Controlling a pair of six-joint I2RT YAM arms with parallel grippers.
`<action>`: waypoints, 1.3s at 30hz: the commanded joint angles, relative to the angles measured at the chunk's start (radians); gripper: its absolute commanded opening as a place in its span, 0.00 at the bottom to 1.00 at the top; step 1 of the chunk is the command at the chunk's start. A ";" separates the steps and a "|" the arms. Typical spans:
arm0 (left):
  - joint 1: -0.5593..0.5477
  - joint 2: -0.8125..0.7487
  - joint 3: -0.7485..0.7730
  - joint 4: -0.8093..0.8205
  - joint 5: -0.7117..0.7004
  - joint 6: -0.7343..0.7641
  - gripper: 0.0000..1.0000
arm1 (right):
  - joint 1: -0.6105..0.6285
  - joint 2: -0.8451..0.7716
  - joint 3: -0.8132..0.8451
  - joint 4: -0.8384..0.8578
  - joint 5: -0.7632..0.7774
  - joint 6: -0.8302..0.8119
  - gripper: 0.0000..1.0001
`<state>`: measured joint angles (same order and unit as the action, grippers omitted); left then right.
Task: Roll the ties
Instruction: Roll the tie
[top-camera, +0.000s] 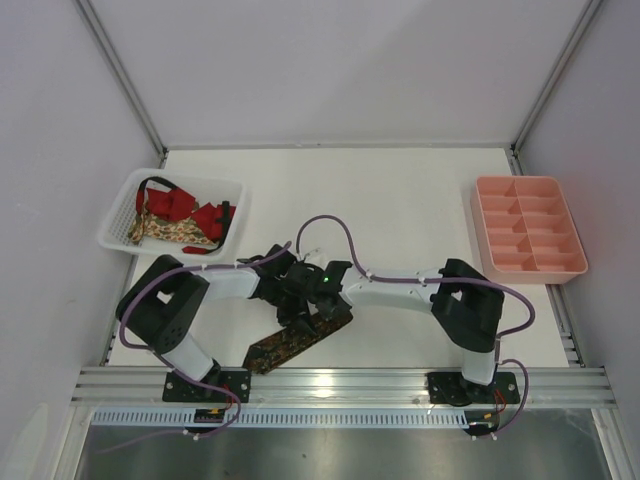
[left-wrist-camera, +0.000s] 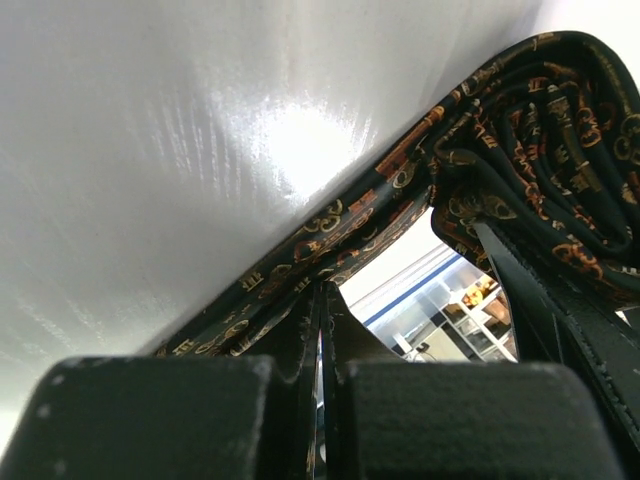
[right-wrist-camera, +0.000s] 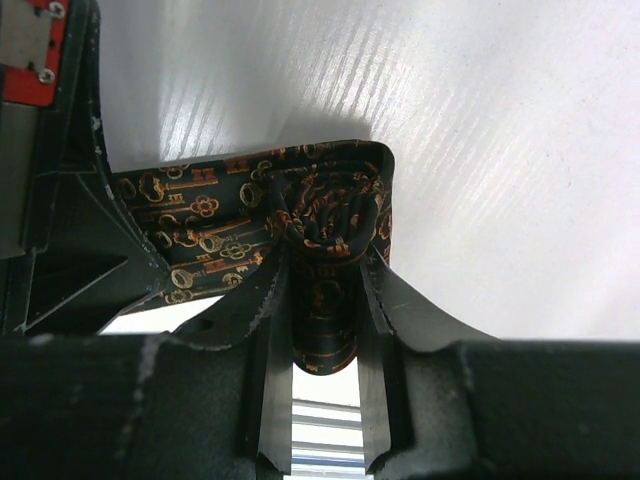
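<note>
A dark brown tie (top-camera: 295, 342) with a gold key pattern lies at the table's near middle, its flat length running toward the front edge. My left gripper (top-camera: 288, 292) and right gripper (top-camera: 318, 290) meet over its far end. In the left wrist view the left gripper (left-wrist-camera: 325, 292) is shut on a thin edge of the tie (left-wrist-camera: 340, 225). In the right wrist view the right gripper (right-wrist-camera: 327, 262) is shut on the rolled-up part of the tie (right-wrist-camera: 325, 205). Red and floral ties (top-camera: 180, 215) lie in a basket at the back left.
A white mesh basket (top-camera: 118, 222) stands at the back left. A pink compartment tray (top-camera: 528, 228) stands at the right edge. The metal rail (top-camera: 340, 382) with both arm bases runs along the front. White walls close in the left, back and right.
</note>
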<state>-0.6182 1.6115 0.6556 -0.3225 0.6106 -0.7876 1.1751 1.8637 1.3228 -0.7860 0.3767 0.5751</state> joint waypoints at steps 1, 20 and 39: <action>-0.017 0.048 -0.016 0.014 -0.132 0.021 0.00 | 0.098 0.084 0.047 -0.042 -0.021 -0.092 0.13; -0.003 0.091 0.013 0.017 -0.146 0.062 0.01 | 0.233 0.175 0.043 -0.044 0.157 -0.049 0.27; -0.002 0.084 0.015 0.019 -0.193 0.080 0.00 | 0.156 -0.169 -0.112 0.113 -0.022 -0.121 0.54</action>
<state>-0.6323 1.6615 0.6720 -0.3473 0.6830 -0.7265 1.3159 1.7767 1.2171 -0.7330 0.4561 0.4919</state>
